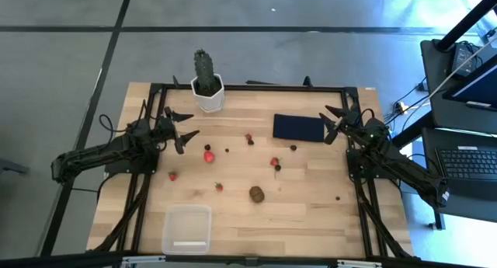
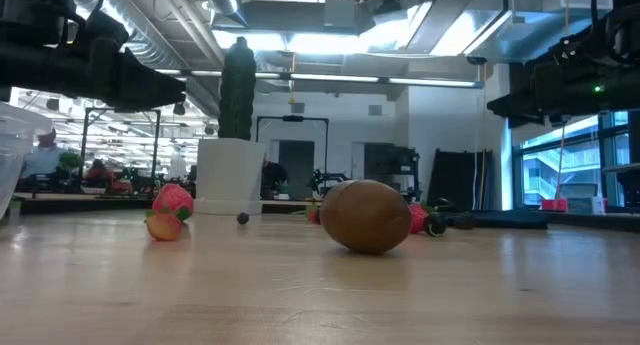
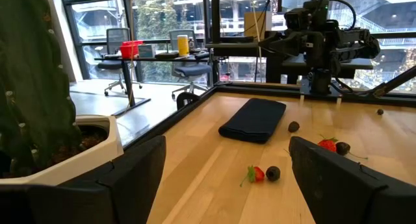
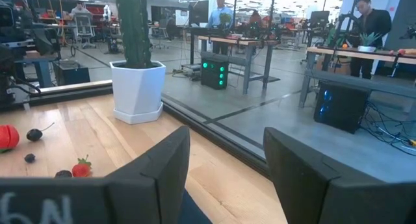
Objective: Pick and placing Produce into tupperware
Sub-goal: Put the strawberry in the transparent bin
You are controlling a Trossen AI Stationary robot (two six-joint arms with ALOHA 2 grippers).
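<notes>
Nothing is sitting in the tupperware yet; the clear box is waiting at the lower left of the high view, near the desk's front edge, while the produce is lying scattered across the middle of the frame. The kiwi-like fruit is resting just right of centre, well apart from the box, with small strawberries and tinier dark berries strewn above and to its left. The left tool is hovering at the left of the frame beside the potted cactus, its fingers spread wide and holding nothing. The right tool is hanging at the right, just past the dark navy cloth, its fingers partly apart and likewise empty. The kiwi is probably firm and light, but its oval shape suggests it could roll, so a grip across its narrow middle would likely be safest. The strawberries are looking soft and easily bruised; gripping each gently around its broad shoulder seems wise. The dark berries are so small and round that they are likely to squirt away unless pinched squarely from both sides.
</notes>
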